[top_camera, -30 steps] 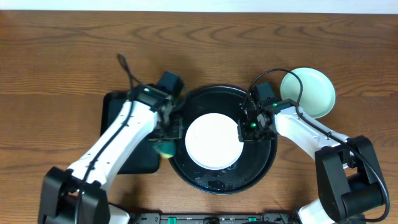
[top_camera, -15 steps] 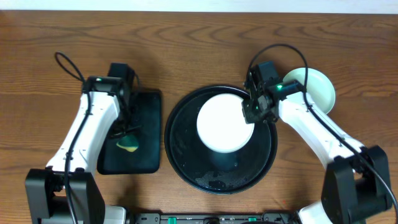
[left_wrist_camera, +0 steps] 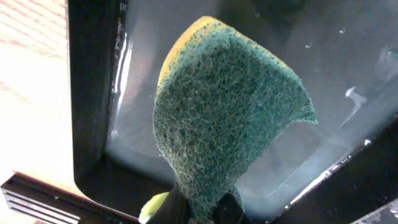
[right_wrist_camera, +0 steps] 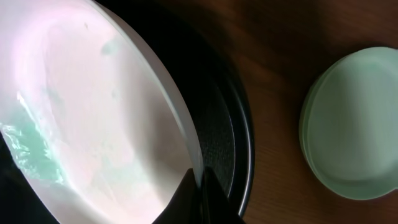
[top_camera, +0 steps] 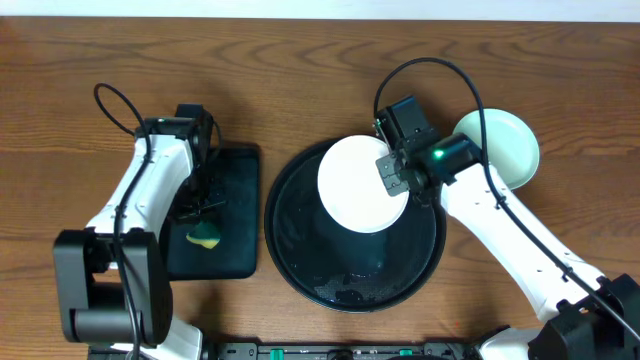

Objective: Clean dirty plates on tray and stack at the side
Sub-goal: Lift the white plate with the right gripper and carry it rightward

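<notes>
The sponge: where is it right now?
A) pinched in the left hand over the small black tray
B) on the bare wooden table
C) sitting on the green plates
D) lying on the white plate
A: the left wrist view shows the sponge pinched in the left hand, and from overhead it hangs over the small black tray, away from the white plate.

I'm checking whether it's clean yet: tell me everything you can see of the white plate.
The white plate is small, round, glossy, with a shallow rim. Faint teal smears show on its face. The right tool pinches its right edge, holding it over the far part of the round black tray.
</notes>
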Robot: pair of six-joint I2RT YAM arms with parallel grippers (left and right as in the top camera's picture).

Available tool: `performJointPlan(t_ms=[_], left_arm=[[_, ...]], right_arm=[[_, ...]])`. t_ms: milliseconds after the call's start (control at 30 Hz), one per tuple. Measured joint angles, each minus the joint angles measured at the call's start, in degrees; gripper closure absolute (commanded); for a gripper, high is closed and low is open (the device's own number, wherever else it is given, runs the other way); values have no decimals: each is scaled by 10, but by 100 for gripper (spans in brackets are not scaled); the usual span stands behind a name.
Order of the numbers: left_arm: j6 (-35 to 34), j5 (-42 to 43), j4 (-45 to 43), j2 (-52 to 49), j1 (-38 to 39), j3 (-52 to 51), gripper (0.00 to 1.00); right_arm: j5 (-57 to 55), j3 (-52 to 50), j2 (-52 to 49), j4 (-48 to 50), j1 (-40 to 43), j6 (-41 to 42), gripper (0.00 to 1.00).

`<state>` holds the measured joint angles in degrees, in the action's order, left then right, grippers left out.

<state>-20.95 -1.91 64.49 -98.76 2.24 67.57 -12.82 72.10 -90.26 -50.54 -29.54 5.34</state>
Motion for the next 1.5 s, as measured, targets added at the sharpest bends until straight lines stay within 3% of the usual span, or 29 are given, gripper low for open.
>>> performJointPlan(t_ms=[533,800,1233,1500], left_arm=[[0,0,-5,-3,0,0,93],[0,0,-6,-3,0,0,93],[0,0,-6,-3,0,0,93],[0,0,-7,-3,0,0,93]], right_arm=[[-59,0,24,19,-26,-38,99],[-126,26,82,19,-65,-125,99],[-396,31,109,9,-183,-291,99],[-509,31,109,9,-271,-334,99]])
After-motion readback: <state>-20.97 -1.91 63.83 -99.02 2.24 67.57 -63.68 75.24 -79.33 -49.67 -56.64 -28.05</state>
